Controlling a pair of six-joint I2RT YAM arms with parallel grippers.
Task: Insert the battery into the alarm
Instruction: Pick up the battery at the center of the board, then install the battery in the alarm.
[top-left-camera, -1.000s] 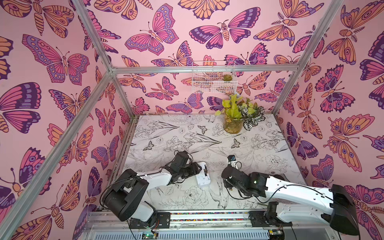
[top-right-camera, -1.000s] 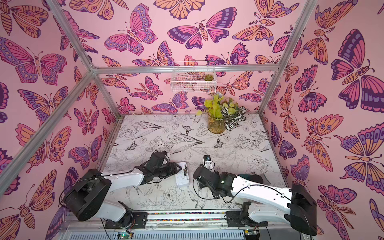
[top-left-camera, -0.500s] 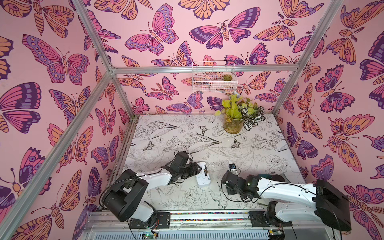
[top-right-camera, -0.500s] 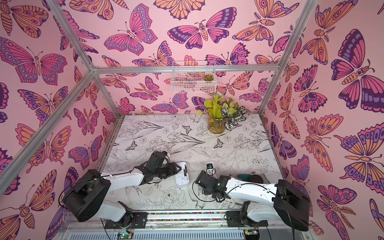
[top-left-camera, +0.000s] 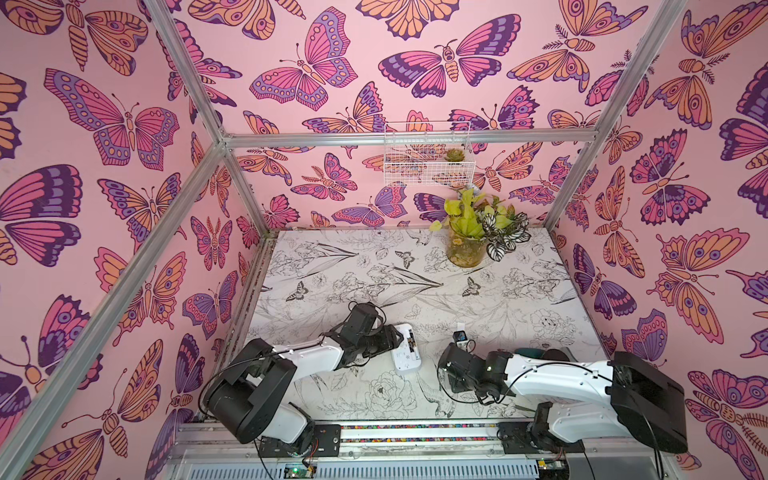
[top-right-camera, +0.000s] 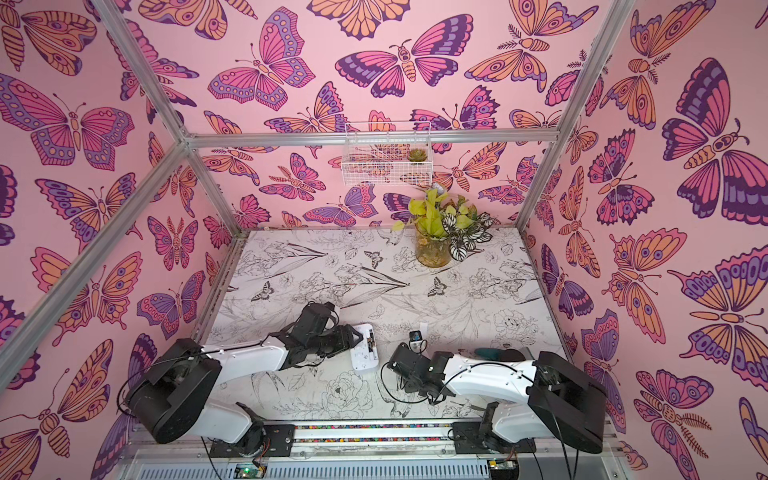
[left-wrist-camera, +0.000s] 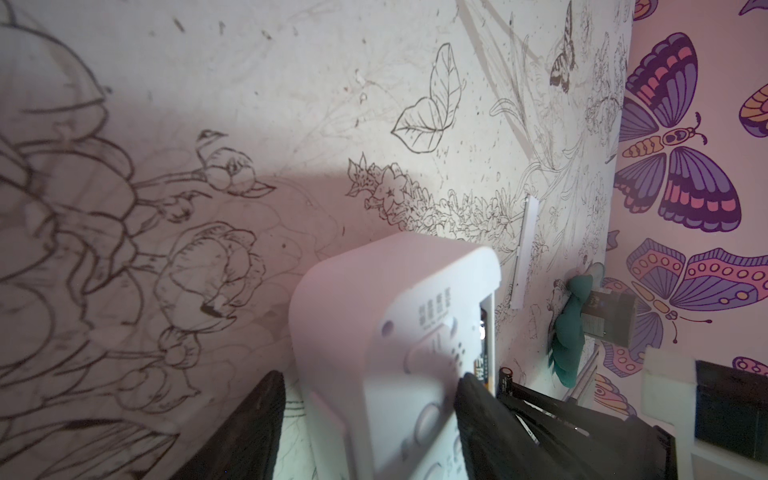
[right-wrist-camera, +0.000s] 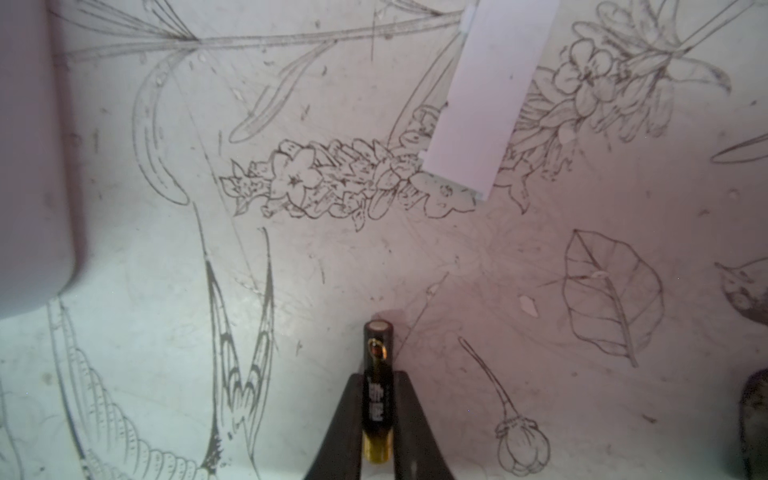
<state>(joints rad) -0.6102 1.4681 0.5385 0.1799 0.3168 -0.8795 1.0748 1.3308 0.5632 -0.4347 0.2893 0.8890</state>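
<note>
**Alarm held on the left, battery pinched on the right**

On the left, the left gripper (left-wrist-camera: 368, 395) is clamped on the alarm (top-left-camera: 407, 349). One black finger (left-wrist-camera: 471, 395) presses on the alarm's back and the other sits on the opposite side. The alarm is a smooth white plastic slab with rounded corners. Its button-studded back faces up in both top views. Its long axis runs from the far side of the table (top-left-camera: 353, 266) toward the robot's base, slightly skewed. A narrow open slot runs along its right long edge, and the left wrist view shows something black and gold inside it. I cannot tell whether the alarm rests on the table or is lifted off it.

Further right, well apart from the alarm, a thin flat white cover strip (right-wrist-camera: 486, 91) lies on the matte, scuffed, flower-printed tabletop.

Nearer the base, the right gripper (right-wrist-camera: 378, 382) has its two tapered black fingers closed on the battery (right-wrist-camera: 376, 353). The battery is a slim glossy black cylinder with a gold band at its rear. Its long axis lies along the fingers, and its flat silver end points out ahead, toward the strip.

On the far right, a crumpled teal rubber glove (left-wrist-camera: 569, 328) lies beside the right arm.
</note>
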